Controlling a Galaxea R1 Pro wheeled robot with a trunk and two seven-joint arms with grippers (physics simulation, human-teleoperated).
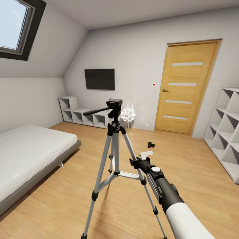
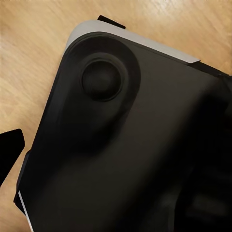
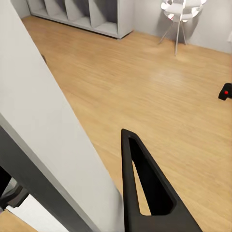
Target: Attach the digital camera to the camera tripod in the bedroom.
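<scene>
Right arm out by the tripod, camera not picked up yet.

The digital camera (image 1: 151,144) lies on the wood floor (image 1: 186,172) past the camera tripod (image 1: 114,132), well apart from it, toward the door (image 1: 187,86). Your right gripper (image 1: 146,154) sits beside a tripod leg; one finger (image 3: 145,188) shows with nothing against it, so it looks empty, but how wide it's open you can't tell. Left gripper: can't tell. Swing clear of that leg first, then drive closer and come down over the camera.
</scene>
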